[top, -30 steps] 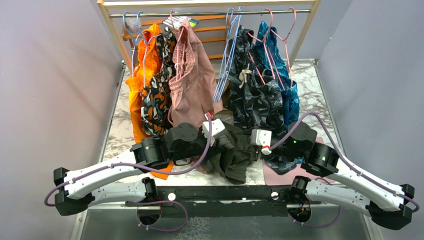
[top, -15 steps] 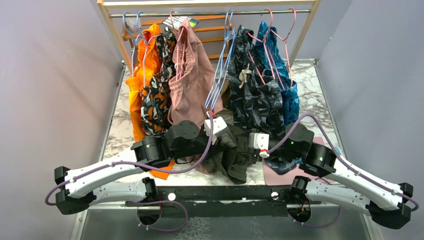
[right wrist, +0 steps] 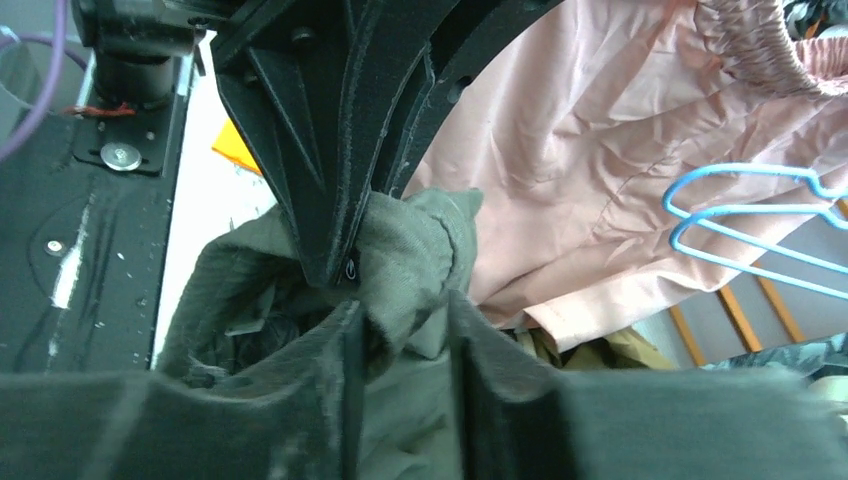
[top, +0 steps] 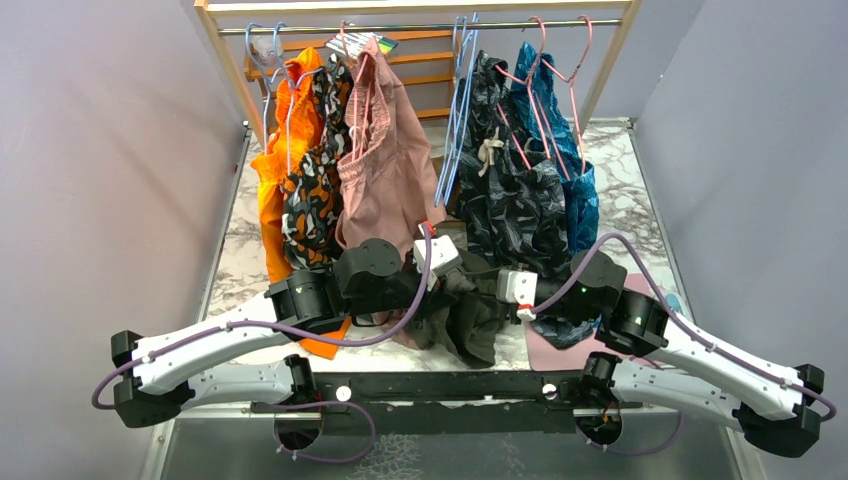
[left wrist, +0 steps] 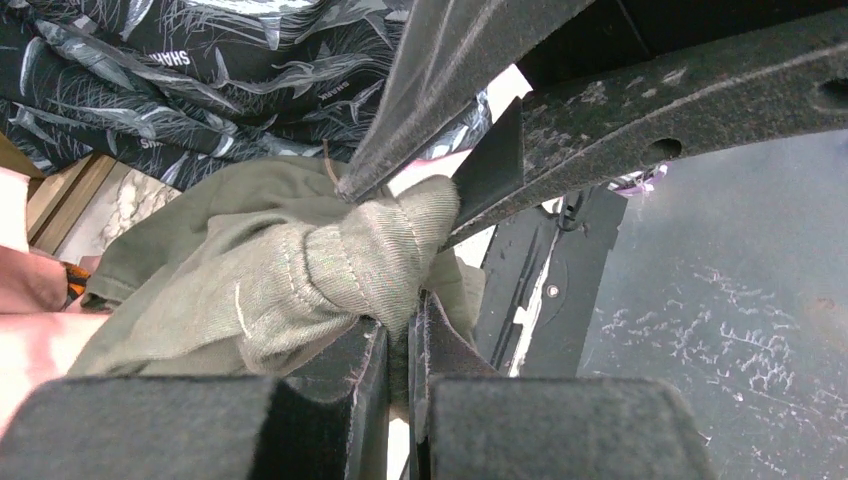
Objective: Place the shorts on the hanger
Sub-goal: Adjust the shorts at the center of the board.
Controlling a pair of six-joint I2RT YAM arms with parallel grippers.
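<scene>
The olive-green shorts [top: 470,315] are being held from both sides.
The left gripper [left wrist: 405,320] is pinching them tight; the right gripper [right wrist: 400,320] is squeezing a thick fold, fingers partway apart, in front of the light-blue hanger [top: 455,110].

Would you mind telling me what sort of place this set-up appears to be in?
Probably a robot lab cell staged as a wardrobe: a wooden-framed clothes rail hung with garments, standing on a marble-patterned table boxed in by plain grey panels.
</scene>
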